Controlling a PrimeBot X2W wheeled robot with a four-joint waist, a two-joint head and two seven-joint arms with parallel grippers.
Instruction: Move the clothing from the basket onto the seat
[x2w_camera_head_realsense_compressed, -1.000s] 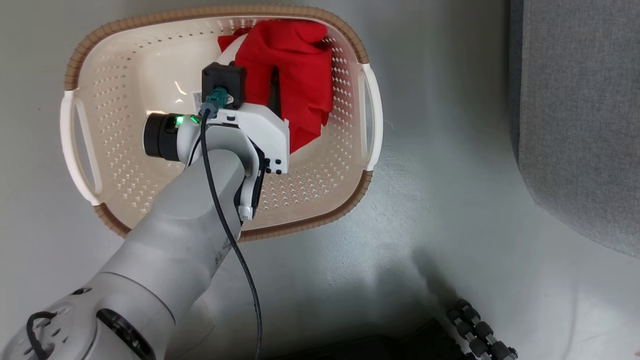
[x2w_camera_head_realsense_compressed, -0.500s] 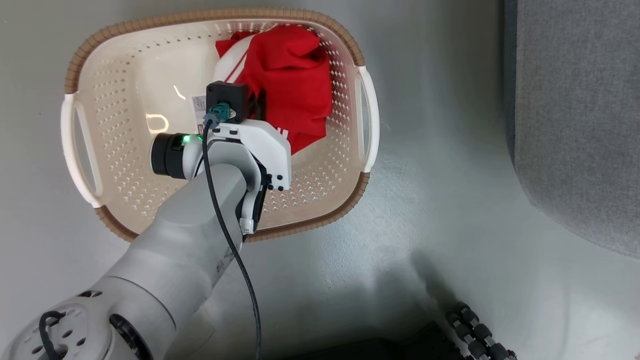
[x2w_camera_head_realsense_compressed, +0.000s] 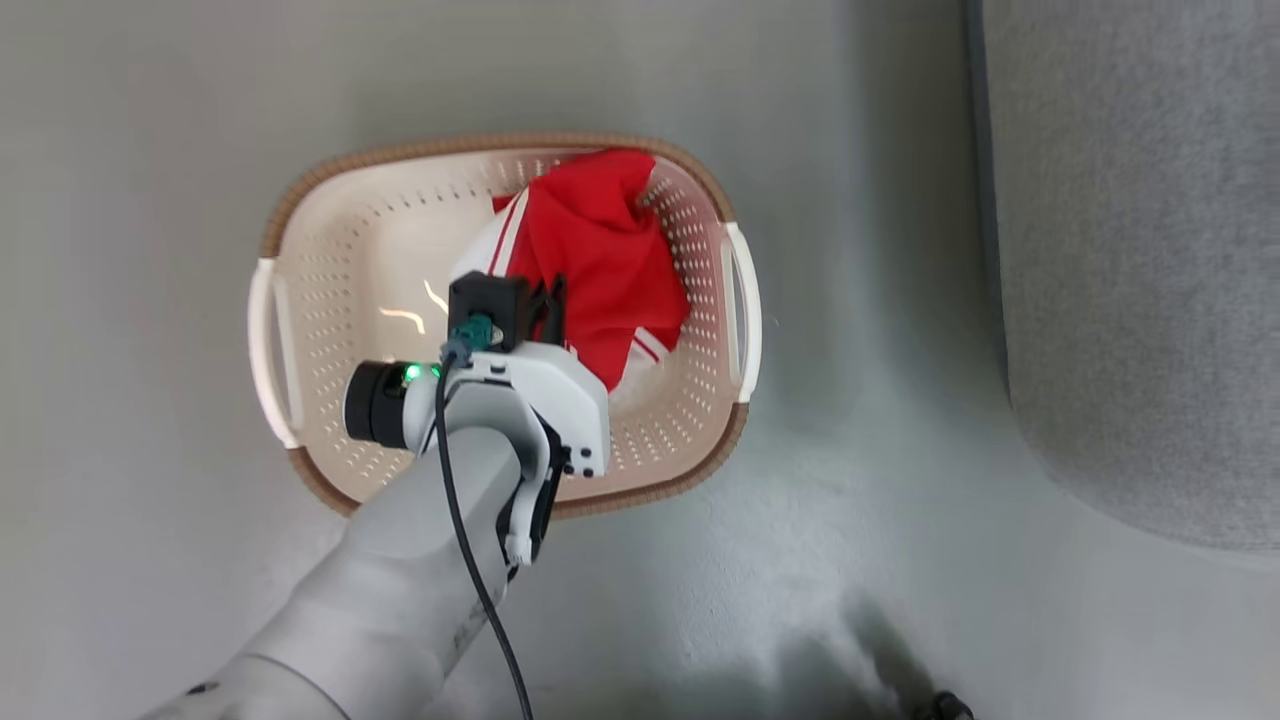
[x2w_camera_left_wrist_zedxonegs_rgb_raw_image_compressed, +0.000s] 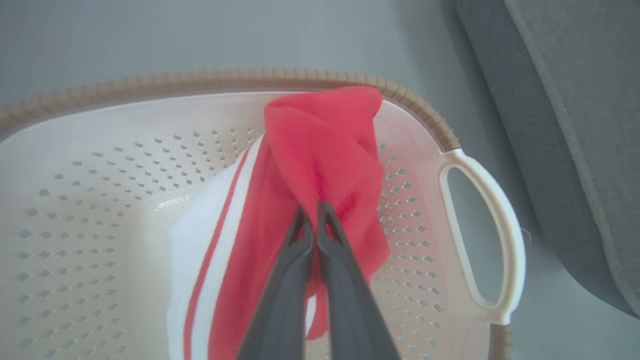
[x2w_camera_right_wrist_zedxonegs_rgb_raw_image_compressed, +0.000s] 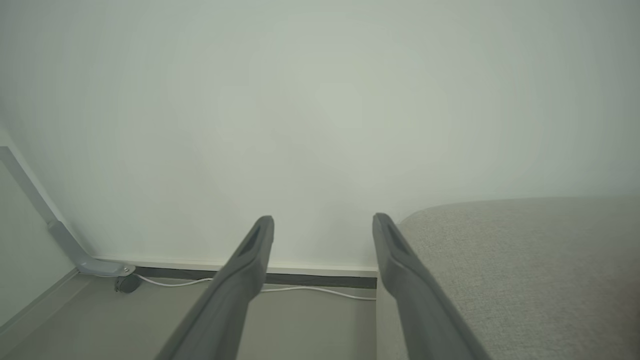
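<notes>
The cream basket (x2w_camera_head_realsense_compressed: 330, 300) with its brown rim stands on the floor. Red clothing (x2w_camera_head_realsense_compressed: 600, 260) with white stripes lies bunched in the basket's right half, and my left gripper (x2w_camera_head_realsense_compressed: 550, 300) is shut on it. In the left wrist view the two dark fingers (x2w_camera_left_wrist_zedxonegs_rgb_raw_image_compressed: 325, 240) pinch a fold of the red clothing (x2w_camera_left_wrist_zedxonegs_rgb_raw_image_compressed: 320, 150) in the basket (x2w_camera_left_wrist_zedxonegs_rgb_raw_image_compressed: 100, 210). The grey seat (x2w_camera_head_realsense_compressed: 1130, 250) rises to the right of the basket. My right gripper (x2w_camera_right_wrist_zedxonegs_rgb_raw_image_compressed: 322, 222) is open in front of a pale wall, beside the seat (x2w_camera_right_wrist_zedxonegs_rgb_raw_image_compressed: 520, 265).
Pale grey floor (x2w_camera_head_realsense_compressed: 900, 560) lies between the basket and the seat. The white basket handle (x2w_camera_left_wrist_zedxonegs_rgb_raw_image_compressed: 500, 240) sits close to the seat's edge (x2w_camera_left_wrist_zedxonegs_rgb_raw_image_compressed: 550, 125). A thin cable (x2w_camera_right_wrist_zedxonegs_rgb_raw_image_compressed: 320, 290) and a skirting board run along the wall's foot.
The head camera has risen, so the basket looks smaller and lower in the picture. My left gripper has shut on the red clothing, which still lies bunched in the basket.
</notes>
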